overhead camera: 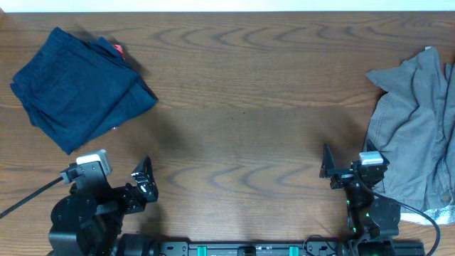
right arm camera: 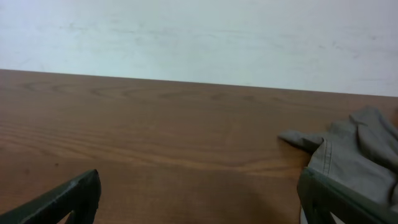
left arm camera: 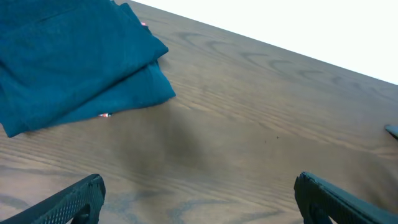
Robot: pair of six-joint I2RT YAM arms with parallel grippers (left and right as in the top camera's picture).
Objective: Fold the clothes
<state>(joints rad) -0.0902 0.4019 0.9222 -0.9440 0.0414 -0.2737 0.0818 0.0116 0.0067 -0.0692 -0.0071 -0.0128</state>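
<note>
A dark blue garment lies folded at the table's far left; it also shows in the left wrist view. A grey garment lies crumpled at the right edge, its corner in the right wrist view. My left gripper is open and empty near the front left, well short of the blue garment; its fingertips frame bare wood. My right gripper is open and empty at the front right, just left of the grey garment; its fingertips frame bare wood.
A small red and white tag pokes out at the blue garment's far edge. The wooden table runs between the two garments. A white wall backs the table's far edge.
</note>
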